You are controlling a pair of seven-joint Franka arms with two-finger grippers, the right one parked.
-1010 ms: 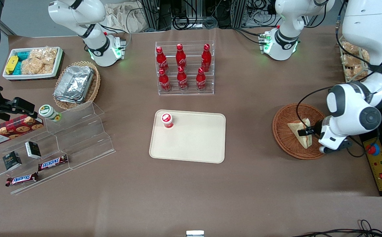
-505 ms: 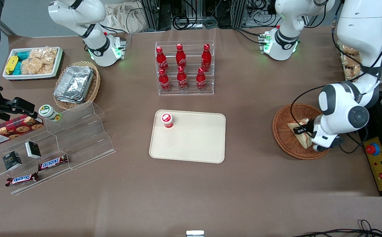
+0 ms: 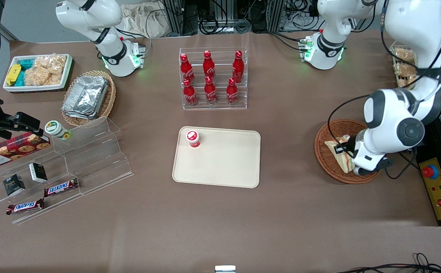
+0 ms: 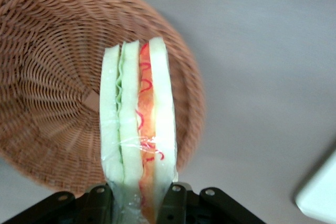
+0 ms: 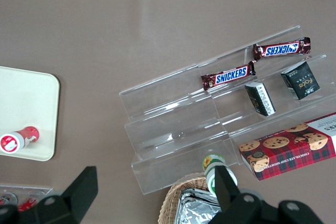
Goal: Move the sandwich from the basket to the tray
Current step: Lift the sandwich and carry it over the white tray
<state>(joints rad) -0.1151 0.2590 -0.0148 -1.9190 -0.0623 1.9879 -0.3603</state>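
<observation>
The sandwich [image 3: 337,154] [image 4: 137,124], a plastic-wrapped wedge of pale bread with green and red filling, stands on edge between the fingers of my left gripper [image 3: 344,149] [image 4: 137,203]. The gripper is shut on its wrapped end, with a black finger [image 4: 100,199] pressed against each bread face. It hangs just above the reddish-brown wicker basket [image 3: 321,146] [image 4: 52,93], over the side nearer the tray. The beige tray [image 3: 224,163] lies flat at the table's middle, and one pale corner of the tray [image 4: 321,195] shows in the left wrist view.
A small red-capped bottle [image 3: 192,138] stands on the tray's corner. A clear rack of red cola bottles [image 3: 213,79] is farther from the camera than the tray. A yellow emergency-stop box [image 3: 437,185] sits beside the basket. Clear stepped shelves [image 3: 87,155] stand toward the parked arm's end.
The left arm has shifted toward the tray and drawn the sandwich with it across the basket. The sandwich has risen off the basket floor in the shut gripper.
</observation>
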